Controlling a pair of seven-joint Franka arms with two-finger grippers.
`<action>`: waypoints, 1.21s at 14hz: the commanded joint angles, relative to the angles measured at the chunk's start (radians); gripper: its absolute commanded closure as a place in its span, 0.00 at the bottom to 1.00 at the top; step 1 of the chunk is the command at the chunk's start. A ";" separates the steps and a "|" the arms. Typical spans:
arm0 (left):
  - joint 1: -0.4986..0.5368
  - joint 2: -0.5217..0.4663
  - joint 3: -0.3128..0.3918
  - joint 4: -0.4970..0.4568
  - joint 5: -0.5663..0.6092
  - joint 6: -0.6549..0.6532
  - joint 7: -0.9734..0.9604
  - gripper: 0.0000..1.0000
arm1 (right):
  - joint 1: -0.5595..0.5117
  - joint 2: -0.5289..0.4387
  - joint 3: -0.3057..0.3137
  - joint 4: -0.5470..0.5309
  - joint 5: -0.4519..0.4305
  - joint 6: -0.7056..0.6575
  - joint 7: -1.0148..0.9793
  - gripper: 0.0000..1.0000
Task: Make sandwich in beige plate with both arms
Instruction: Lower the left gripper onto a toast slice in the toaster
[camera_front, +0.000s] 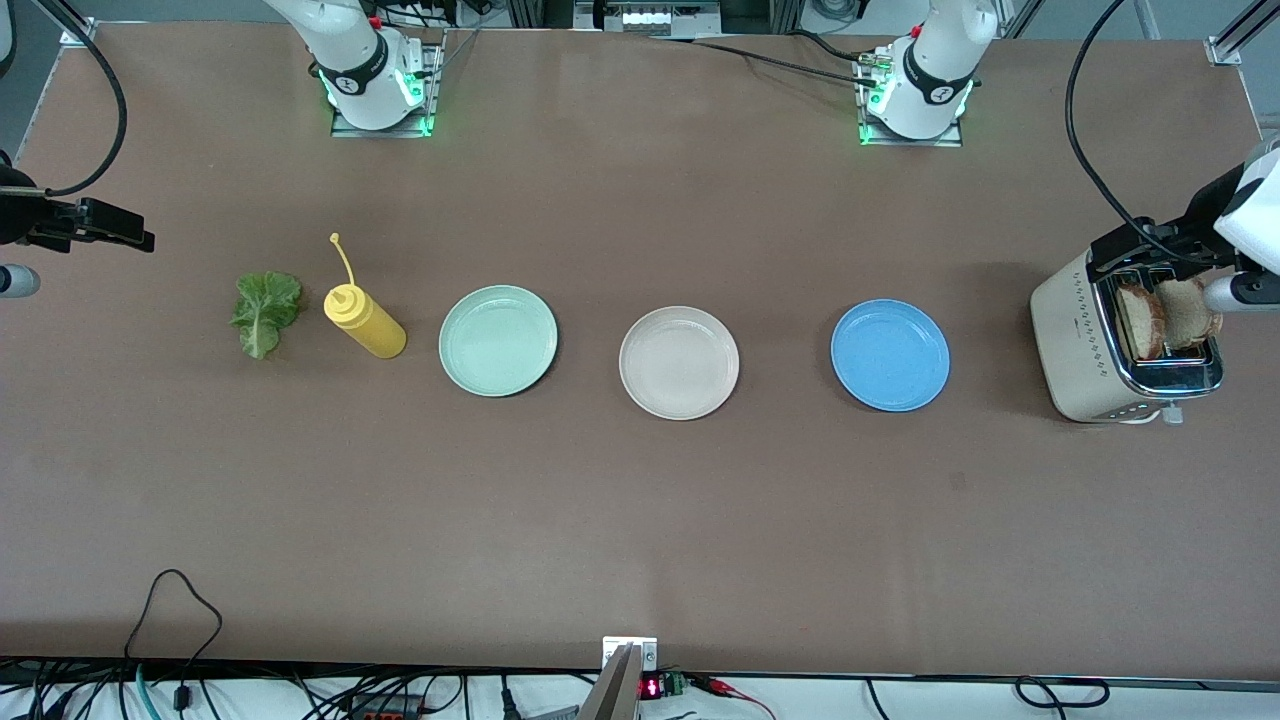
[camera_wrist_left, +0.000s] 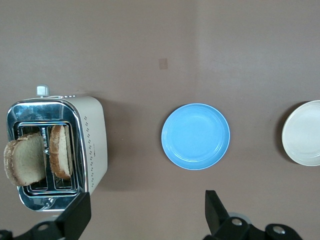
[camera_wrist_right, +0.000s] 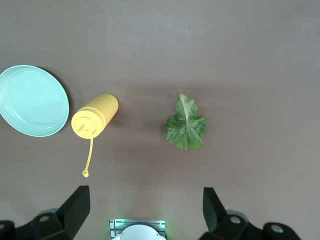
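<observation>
Three plates sit in a row across the middle of the bench, with bare gaps between the mint-green plate, the beige plate and the blue plate. An upright yellow squeeze bottle stands just beside the green plate toward the right arm's end, its nozzle cord rising above it, with a lettuce leaf lying flat near it. At the left arm's end a toaster stands tall, two bread slices protruding from its slots. The wide strip nearer the front camera lies open.
</observation>
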 joint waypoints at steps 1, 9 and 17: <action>0.008 -0.025 -0.004 -0.018 -0.014 -0.011 0.006 0.00 | 0.002 -0.005 0.002 0.001 0.001 -0.003 -0.010 0.00; 0.050 0.071 0.002 0.005 0.041 -0.079 0.014 0.00 | 0.001 -0.005 0.002 0.001 0.004 -0.003 -0.010 0.00; 0.291 0.301 0.002 0.044 0.038 0.000 0.204 0.00 | 0.004 -0.005 0.002 0.001 0.010 0.000 -0.009 0.00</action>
